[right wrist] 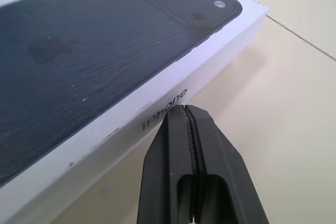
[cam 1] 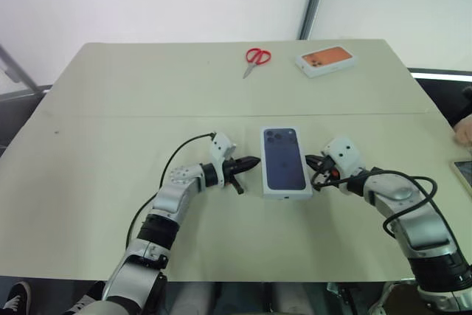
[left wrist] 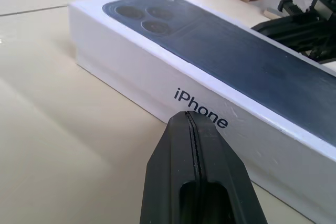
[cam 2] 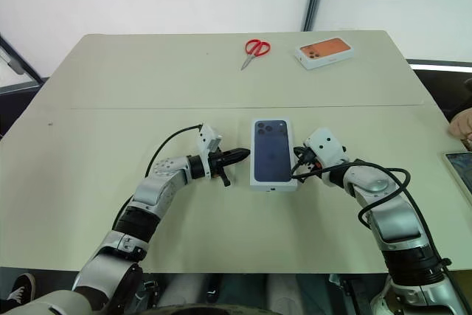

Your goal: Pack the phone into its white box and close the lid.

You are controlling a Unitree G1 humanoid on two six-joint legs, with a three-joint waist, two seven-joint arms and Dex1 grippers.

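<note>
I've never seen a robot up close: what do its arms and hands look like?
Both arms are silver-grey metal segments joined by black bands, each with a loose black cable looping alongside. A white block sits on each wrist. The left hand and right hand each end in two slim black fingers tapering to a point.

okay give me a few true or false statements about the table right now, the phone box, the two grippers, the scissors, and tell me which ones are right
1. The lid with the dark blue phone picture sits on the box, closed. True.
2. The left gripper is open wide. False: its fingers are shut, tips at the lid's side.
3. The right gripper is shut at the lid's opposite side. True.
4. The red scissors lie on top of the lid. False: they lie at the far side of the table, apart from it.
5. The box with the orange phone picture is next to the left gripper. False: it lies at the far side, near the scissors.
</note>
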